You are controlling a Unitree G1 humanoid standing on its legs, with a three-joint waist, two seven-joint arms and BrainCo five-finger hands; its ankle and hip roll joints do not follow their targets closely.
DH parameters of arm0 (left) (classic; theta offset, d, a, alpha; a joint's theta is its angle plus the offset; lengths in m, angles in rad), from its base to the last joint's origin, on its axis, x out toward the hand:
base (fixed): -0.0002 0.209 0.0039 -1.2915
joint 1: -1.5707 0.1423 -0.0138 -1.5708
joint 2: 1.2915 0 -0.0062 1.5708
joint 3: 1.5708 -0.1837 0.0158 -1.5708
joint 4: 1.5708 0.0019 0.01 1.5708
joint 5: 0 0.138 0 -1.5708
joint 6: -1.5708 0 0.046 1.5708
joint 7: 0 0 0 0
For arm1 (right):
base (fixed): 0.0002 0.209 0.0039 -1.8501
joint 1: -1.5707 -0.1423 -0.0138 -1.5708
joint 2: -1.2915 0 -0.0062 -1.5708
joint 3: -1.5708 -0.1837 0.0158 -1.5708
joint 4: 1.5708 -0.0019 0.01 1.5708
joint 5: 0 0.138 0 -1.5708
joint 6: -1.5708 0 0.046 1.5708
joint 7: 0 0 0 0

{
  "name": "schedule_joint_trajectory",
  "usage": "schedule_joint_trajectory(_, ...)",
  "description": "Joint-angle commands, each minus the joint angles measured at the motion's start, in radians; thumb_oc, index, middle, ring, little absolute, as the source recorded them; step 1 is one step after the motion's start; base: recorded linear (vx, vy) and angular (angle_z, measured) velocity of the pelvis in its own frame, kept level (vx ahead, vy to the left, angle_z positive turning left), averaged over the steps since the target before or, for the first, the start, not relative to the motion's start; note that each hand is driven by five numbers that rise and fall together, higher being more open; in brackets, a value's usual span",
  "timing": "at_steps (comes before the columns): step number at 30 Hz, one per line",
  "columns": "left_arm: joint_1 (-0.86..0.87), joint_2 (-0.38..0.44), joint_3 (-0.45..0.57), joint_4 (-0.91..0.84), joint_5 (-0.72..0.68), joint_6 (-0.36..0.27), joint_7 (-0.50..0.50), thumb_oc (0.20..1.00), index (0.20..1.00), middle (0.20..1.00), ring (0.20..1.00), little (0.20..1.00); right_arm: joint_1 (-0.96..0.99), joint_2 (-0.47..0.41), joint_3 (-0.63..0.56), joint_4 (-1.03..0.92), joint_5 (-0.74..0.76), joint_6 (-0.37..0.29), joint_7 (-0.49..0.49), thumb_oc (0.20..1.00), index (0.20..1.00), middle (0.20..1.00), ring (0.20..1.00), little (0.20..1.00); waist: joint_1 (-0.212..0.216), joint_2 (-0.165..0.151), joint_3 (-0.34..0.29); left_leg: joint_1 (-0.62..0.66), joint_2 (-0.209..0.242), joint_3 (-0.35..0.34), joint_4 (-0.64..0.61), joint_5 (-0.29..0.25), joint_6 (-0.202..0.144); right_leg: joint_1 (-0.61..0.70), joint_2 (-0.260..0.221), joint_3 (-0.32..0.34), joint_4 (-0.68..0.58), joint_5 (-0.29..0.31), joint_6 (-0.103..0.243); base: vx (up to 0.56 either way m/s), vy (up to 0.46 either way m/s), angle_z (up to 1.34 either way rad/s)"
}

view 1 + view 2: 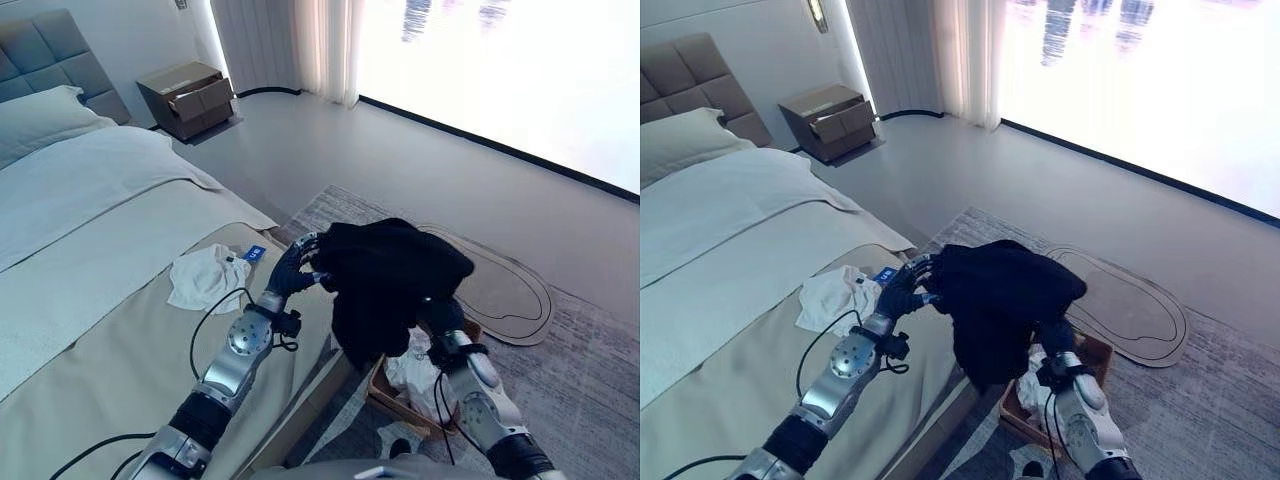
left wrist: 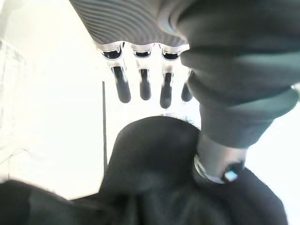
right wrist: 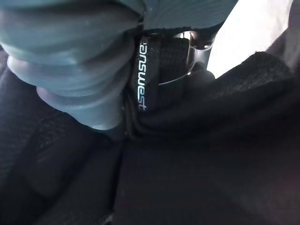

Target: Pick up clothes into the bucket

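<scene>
A black garment [image 1: 390, 280] hangs bunched in the air beside the bed's edge, above a brown basket [image 1: 383, 396] on the rug. White clothes [image 1: 412, 370] lie inside the basket. My left hand [image 1: 296, 268] is at the garment's left edge, its fingers [image 2: 143, 89] straight and the thumb [image 2: 216, 161] resting against the black cloth. My right hand [image 1: 445, 322] reaches up under the garment from below, and the cloth [image 3: 197, 154] drapes over it and hides it. A white garment [image 1: 205, 276] lies crumpled on the bed.
The bed [image 1: 90, 300] takes up the left side, with a small blue tag [image 1: 254, 253] by the white garment. A brown nightstand [image 1: 188, 98] stands at the back. An oval mat [image 1: 512, 292] lies on the grey rug [image 1: 590, 370] to the right.
</scene>
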Motion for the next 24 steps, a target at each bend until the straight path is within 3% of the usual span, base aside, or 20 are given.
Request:
schedule_joint_trajectory(1, -0.031, 0.019, 0.061, 0.047, 0.033, -0.042, 0.004, 1.0, 1.0, 1.0, 1.0, 1.0, -0.053, 0.03, -0.068, -0.129, 0.072, -0.107, 0.006, 0.2, 0.2, 0.2, 0.2, 0.2, -0.011, -0.043, -0.013, -0.051, 0.068, -0.053, 0.034, -0.002, -0.034, -0.033, -0.066, -0.008, 0.081, 0.015, 0.057, 0.0, 0.0, 0.0)
schedule_joint_trajectory(6, 0.02, 0.025, 0.072, 0.087, 0.067, -0.025, -0.007, 1.0, 1.0, 1.0, 1.0, 1.0, -0.057, 0.035, -0.146, -0.156, 0.096, -0.138, -0.027, 0.2, 0.2, 0.2, 0.2, 0.2, -0.01, -0.042, -0.014, -0.05, 0.07, -0.052, 0.032, -0.003, -0.034, -0.034, -0.064, -0.005, 0.077, 0.017, 0.057, 0.0, -0.003, -0.01)
schedule_joint_trajectory(15, 0.125, 0.039, 0.113, 0.092, 0.002, -0.037, -0.066, 1.0, 1.0, 1.0, 1.0, 1.0, -0.099, -0.003, -0.297, -0.221, 0.028, -0.207, -0.116, 0.2, 0.2, 0.2, 0.2, 0.2, -0.001, -0.044, -0.018, -0.051, 0.067, -0.054, 0.034, -0.011, -0.029, -0.033, -0.063, -0.001, 0.076, 0.015, 0.058, 0.0, 0.0, 0.0)
schedule_joint_trajectory(19, 0.163, 0.042, 0.15, 0.072, -0.078, -0.048, -0.092, 1.0, 1.0, 1.0, 1.0, 1.0, -0.103, -0.035, -0.354, -0.251, 0.001, -0.224, -0.142, 0.2, 0.2, 0.2, 0.2, 0.2, 0.004, -0.045, -0.016, -0.056, 0.066, -0.056, 0.035, -0.011, -0.028, -0.036, -0.062, -0.002, 0.076, 0.016, 0.058, 0.0, 0.0, 0.0)
schedule_joint_trajectory(24, 0.217, 0.061, 0.187, 0.006, -0.244, -0.054, -0.195, 1.0, 1.0, 1.0, 1.0, 1.0, -0.115, -0.061, -0.416, -0.272, -0.002, -0.245, -0.166, 0.2, 0.2, 0.2, 0.2, 0.2, 0.003, -0.041, -0.014, -0.059, 0.064, -0.053, 0.037, -0.014, -0.027, -0.045, -0.063, 0.005, 0.076, 0.017, 0.058, 0.0, 0.0, -0.01)
